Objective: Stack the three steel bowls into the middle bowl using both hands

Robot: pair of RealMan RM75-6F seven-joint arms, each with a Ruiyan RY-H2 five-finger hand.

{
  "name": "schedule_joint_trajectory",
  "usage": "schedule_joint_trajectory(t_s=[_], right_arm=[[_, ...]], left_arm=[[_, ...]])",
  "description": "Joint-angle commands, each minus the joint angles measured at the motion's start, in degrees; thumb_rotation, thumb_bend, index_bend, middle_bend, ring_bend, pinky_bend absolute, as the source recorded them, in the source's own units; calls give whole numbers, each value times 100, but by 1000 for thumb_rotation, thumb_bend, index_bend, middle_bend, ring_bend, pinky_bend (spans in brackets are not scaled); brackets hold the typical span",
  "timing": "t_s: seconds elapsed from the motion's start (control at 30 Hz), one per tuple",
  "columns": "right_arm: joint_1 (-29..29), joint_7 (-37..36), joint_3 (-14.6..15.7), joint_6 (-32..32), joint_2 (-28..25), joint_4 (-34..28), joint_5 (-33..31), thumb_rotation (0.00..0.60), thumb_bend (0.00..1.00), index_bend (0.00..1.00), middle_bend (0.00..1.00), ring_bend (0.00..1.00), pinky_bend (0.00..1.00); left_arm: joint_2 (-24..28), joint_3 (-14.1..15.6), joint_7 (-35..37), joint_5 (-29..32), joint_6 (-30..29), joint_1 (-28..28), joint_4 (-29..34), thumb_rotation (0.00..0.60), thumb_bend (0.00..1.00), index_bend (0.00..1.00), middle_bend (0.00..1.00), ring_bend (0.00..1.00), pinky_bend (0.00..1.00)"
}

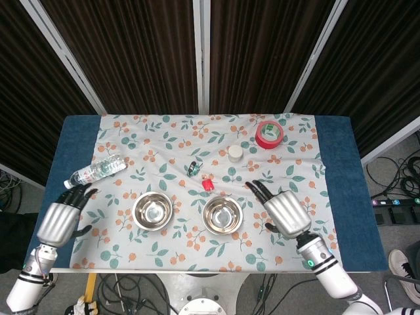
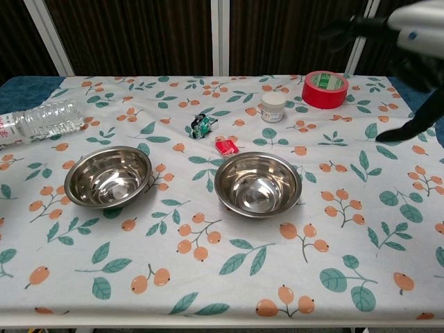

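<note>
The middle bowl [image 1: 222, 215] is taken as the landmark. It sits upright on the flowered cloth of the surface [image 1: 164, 256], and a doubled rim suggests that a second bowl is already nested inside it, though this cannot be confirmed from either view. Its polished steel mirrors the dark curtains, and its wall is shallow and rounded, so a further bowl should seat in it easily.

The left bowl [image 1: 152, 210] is seen well apart to the left of the middle bowl, upright and empty, equally shiny; it is judged to be the one not yet stacked.

The right hand [image 1: 283, 210] is held above the surface just right of the middle bowl, fingers spread wide and nothing grasped, probably clear of the stack to leave room. The left hand [image 1: 60, 220] is held far left of the middle bowl, beyond the left bowl, fingers apart and empty, apparently placed for a reach toward that bowl.

A red tape roll [image 1: 268, 134] lies well behind the middle bowl.
</note>
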State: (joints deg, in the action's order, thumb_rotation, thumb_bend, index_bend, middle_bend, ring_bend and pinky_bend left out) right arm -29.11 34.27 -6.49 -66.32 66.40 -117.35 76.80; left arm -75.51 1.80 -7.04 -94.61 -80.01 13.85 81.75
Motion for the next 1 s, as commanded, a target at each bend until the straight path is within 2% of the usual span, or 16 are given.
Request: schedule_joint_trajectory(t_s=[0.03, 0.23, 0.37, 0.47, 0.57, 0.63, 0.77, 1.0], right_arm=[[238, -690, -273, -377, -560, -45, -3, 600, 0, 0, 130, 722, 724], [421, -1307, -441, -516, -1001, 207, -357, 600, 0, 0, 144, 718, 729], [591, -1605, -342, -627, -986, 474, -311, 600, 0, 1, 173, 729, 747], [698, -1833, -223, -577, -938, 681, -352, 600, 1, 6, 193, 743, 768], [782, -2031, -183, -624, -896, 842, -317, 600, 12, 15, 193, 744, 769], [820, -2129, -183, -669, -890, 915, -279, 600, 17, 24, 193, 744, 769], [862, -2292, -211, -718, -900, 1032, -231, 600, 23, 33, 195, 743, 769], [901, -2446, -197, -693, -876, 1171, -193, 600, 28, 43, 197, 743, 769]], left_arm=[[138, 337, -673, -493, 414, 235, 506, 600, 69, 225, 227, 198, 368], [-124, 439, -1353, -940, 808, 516, 733, 600, 70, 283, 289, 278, 465], [-369, 352, -1742, -1060, 985, 681, 633, 600, 72, 316, 332, 366, 555], [-659, 249, -2213, -1157, 1030, 760, 362, 600, 89, 378, 392, 502, 667], [-854, 193, -2422, -1015, 1221, 809, 293, 600, 101, 406, 411, 648, 762], [-938, 157, -2513, -916, 1320, 836, 266, 600, 103, 408, 412, 692, 793], [-1147, 74, -2614, -725, 1456, 894, 146, 600, 104, 408, 413, 732, 816], [-1428, -97, -2673, -342, 1693, 1022, -102, 600, 113, 409, 419, 742, 833]])
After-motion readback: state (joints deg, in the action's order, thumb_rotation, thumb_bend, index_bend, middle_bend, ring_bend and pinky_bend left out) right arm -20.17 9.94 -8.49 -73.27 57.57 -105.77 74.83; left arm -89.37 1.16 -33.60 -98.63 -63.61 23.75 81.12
